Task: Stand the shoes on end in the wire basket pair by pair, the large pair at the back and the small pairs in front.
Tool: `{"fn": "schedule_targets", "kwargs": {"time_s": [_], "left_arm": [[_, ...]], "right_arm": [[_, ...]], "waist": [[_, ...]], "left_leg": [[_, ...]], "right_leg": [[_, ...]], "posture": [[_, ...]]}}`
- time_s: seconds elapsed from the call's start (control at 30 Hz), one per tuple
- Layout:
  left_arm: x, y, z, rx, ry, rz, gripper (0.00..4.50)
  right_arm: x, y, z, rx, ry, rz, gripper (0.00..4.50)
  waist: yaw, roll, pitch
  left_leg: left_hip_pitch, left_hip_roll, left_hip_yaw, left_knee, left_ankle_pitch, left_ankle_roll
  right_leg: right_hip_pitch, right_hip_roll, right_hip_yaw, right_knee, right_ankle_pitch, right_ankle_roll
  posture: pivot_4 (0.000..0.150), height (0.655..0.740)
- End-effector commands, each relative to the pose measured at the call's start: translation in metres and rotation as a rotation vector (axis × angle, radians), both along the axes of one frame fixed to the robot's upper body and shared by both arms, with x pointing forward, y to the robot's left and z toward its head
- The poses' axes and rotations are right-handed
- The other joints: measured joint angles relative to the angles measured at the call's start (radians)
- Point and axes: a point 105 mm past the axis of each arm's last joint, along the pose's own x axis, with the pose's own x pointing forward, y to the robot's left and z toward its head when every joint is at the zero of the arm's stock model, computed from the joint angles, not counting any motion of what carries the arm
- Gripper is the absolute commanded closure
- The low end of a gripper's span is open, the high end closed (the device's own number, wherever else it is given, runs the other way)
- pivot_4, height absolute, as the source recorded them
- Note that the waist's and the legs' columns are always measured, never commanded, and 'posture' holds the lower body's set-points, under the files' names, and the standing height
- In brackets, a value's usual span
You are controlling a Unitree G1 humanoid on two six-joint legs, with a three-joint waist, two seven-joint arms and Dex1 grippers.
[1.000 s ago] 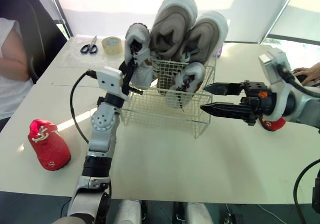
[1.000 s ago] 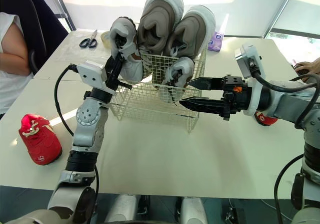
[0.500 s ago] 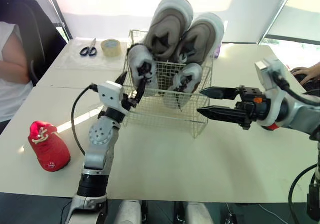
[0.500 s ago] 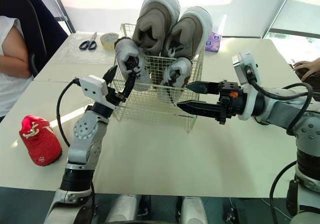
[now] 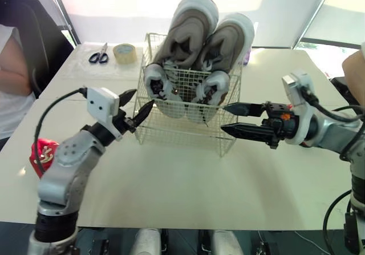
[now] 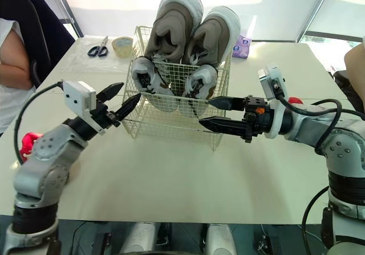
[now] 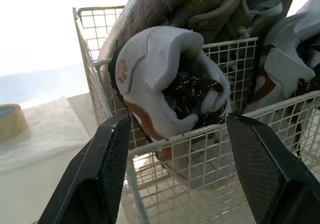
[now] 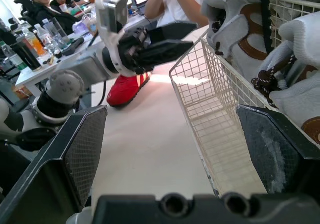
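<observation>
The wire basket (image 5: 183, 130) stands mid-table. Two large grey-brown shoes (image 5: 191, 29) stand on end at its back. Two small white shoes stand in front of them, one at the left (image 5: 157, 85) and one at the right (image 5: 212, 89). My left gripper (image 5: 143, 97) is open and holds nothing, just left of the basket; its wrist view faces the left small shoe (image 7: 165, 78). My right gripper (image 5: 223, 119) is open and holds nothing, at the basket's front right corner. One small red shoe (image 5: 41, 152) lies at the table's left, partly behind my left arm. A second red shoe (image 6: 293, 100) peeks out behind my right arm.
Scissors (image 5: 98, 54) and a tape roll (image 5: 124, 52) lie at the back left, and a purple packet (image 6: 245, 47) behind the basket. A person (image 5: 14, 78) sits at the left, and another person's arm (image 5: 353, 67) shows at the right edge.
My left gripper has opened and let go of the small white shoe, which now stands in the basket's front left. The left arm has drawn back and down to the left.
</observation>
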Motion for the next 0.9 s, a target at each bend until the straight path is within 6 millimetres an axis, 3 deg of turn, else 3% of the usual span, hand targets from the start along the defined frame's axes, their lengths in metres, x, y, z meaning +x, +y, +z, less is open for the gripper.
{"fn": "schedule_targets", "kwargs": {"time_s": [0.03, 0.13, 0.17, 0.43, 0.57, 0.63, 0.7, 0.9], "left_arm": [[-0.021, -0.003, 0.029, -0.003, -0.011, -0.156, 1.18], [-0.04, -0.006, 0.034, 0.009, 0.092, -0.309, 0.11], [-0.045, -0.005, 0.034, 0.018, 0.125, -0.336, 0.04], [-0.06, -0.01, 0.042, 0.015, 0.327, -0.44, 0.04], [-0.075, -0.037, 0.022, -0.03, 0.413, -0.611, 0.04], [-0.088, -0.052, 0.02, -0.109, 0.44, -0.723, 0.04], [-0.099, -0.065, 0.019, -0.159, 0.467, -0.811, 0.04], [-0.119, -0.085, 0.006, -0.038, 0.478, -0.895, 0.04]], "right_arm": [[-0.001, -0.002, 0.007, 0.014, -0.035, 0.01, 0.0], [0.0, -0.008, 0.016, 0.033, -0.06, -0.002, 0.0], [0.0, -0.01, 0.021, 0.052, -0.071, -0.015, 0.0], [0.006, -0.045, 0.05, 0.16, -0.049, -0.127, 0.0], [0.032, -0.068, 0.026, 0.017, -0.076, -0.393, 0.0], [0.038, -0.077, 0.032, 0.074, -0.117, -0.469, 0.0], [0.039, -0.092, 0.038, 0.136, -0.15, -0.548, 0.0], [0.036, -0.158, 0.036, 0.103, -0.268, -0.923, 0.0]], "waist": [[-0.002, -0.001, 0.0], [-0.01, -0.001, 0.0], [-0.013, 0.0, 0.001], [-0.013, 0.0, 0.001], [-0.011, 0.0, 0.001], [-0.012, 0.0, 0.001], [-0.013, 0.0, 0.001], [-0.009, 0.0, 0.001]], "left_leg": [[-0.001, 0.0, 0.0, 0.0, 0.0, 0.0], [-0.001, 0.0, 0.0, 0.0, 0.0, 0.0], [-0.002, 0.0, -0.001, 0.0, 0.0, 0.0], [-0.001, 0.0, 0.0, 0.0, 0.0, -0.001], [-0.001, 0.0, 0.0, -0.001, 0.0, -0.001], [-0.001, -0.001, 0.0, -0.001, 0.001, -0.001], [-0.001, -0.001, 0.0, -0.001, 0.001, -0.002], [-0.001, -0.001, 0.0, -0.001, 0.004, -0.008]], "right_leg": [[0.0, 0.0, 0.0, 0.0, 0.0, 0.0], [-0.001, 0.0, 0.0, 0.0, 0.0, 0.0], [-0.001, 0.0, 0.0, 0.0, 0.0, 0.0], [-0.001, 0.001, 0.001, -0.001, 0.0, 0.0], [-0.001, 0.001, 0.001, -0.001, 0.0, 0.0], [-0.001, 0.001, 0.001, -0.001, 0.0, 0.0], [-0.001, 0.001, 0.002, -0.001, 0.0, 0.001], [-0.001, 0.002, 0.002, -0.001, 0.0, 0.0]], "posture": [[0.15, 0.74], [0.15, 0.74], [0.15, 0.74], [0.15, 0.74], [0.15, 0.74], [0.15, 0.74], [0.15, 0.74], [0.15, 0.74]]}}
